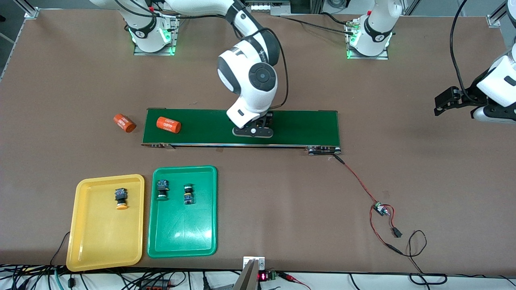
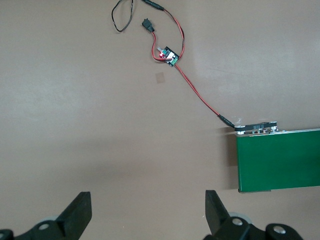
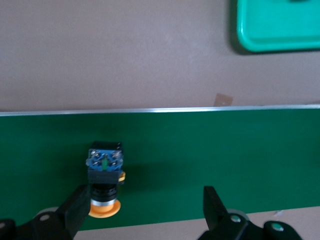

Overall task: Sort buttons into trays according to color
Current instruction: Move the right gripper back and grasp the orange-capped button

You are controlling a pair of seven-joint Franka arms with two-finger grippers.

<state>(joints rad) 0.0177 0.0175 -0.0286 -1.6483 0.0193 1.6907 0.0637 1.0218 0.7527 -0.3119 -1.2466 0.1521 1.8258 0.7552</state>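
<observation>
Nearest us, trays hold three buttons; our right gripper hangs open over the belt's yellow button, left gripper open, waiting.

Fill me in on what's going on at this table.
Buttons are being sorted by color into two trays. The green tray holds two buttons, one green-capped and another whose cap color I can't make out, and the yellow tray holds one yellow button. The right hand hovers open over the conveyor belt, above the last yellow button, not gripping it. The left hand waits open over bare table near the belt's end.
</observation>
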